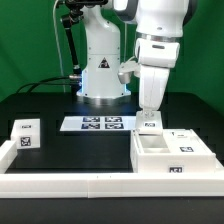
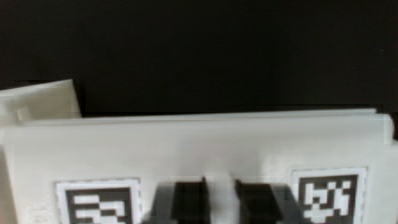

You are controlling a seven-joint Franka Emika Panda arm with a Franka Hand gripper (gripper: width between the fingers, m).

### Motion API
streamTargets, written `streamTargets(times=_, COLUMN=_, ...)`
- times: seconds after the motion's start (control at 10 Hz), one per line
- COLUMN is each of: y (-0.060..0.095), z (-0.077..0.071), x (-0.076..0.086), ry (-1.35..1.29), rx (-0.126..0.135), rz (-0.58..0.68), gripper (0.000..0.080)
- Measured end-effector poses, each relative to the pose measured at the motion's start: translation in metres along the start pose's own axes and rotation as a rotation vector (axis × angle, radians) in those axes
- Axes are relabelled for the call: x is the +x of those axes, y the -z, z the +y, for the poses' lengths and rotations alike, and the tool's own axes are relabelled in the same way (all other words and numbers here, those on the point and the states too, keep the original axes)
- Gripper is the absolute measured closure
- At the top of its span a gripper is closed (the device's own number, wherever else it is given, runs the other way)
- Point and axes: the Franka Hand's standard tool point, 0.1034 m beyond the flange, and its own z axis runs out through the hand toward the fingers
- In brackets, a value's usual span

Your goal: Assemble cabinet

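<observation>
The cabinet [image 1: 172, 158] is a large white box with black-and-white tags, lying on the black table at the exterior view's right with an open compartment facing up. My gripper [image 1: 150, 116] points straight down at its far edge, where a tagged face stands. In the wrist view the cabinet [image 2: 196, 150] fills the lower half of the picture as a white panel with two tags. My gripper [image 2: 210, 203] has its dark fingers close together with a thin white strip of the cabinet's loose door between them.
A small white tagged cube [image 1: 25, 135] sits at the exterior view's left. The marker board [image 1: 100, 123] lies flat in front of the robot base [image 1: 100, 75]. A low white rail [image 1: 80, 184] runs along the table's near edge.
</observation>
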Motion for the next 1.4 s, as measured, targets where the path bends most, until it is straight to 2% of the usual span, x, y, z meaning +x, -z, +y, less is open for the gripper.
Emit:
streamTargets(times=0.8, y=-0.004, z=0.003, x=-0.001, ry=0.020, rx=0.002, rz=0.001, gripper=0.0731)
streamTargets(times=1.2, y=-0.002, z=0.025, x=-0.001, ry=0.090, rx=-0.002, rz=0.001, gripper=0.0731)
streamTargets(times=1.4, y=-0.001, z=0.034, x=-0.001, ry=0.132, rx=0.006, rz=-0.004, gripper=0.0731)
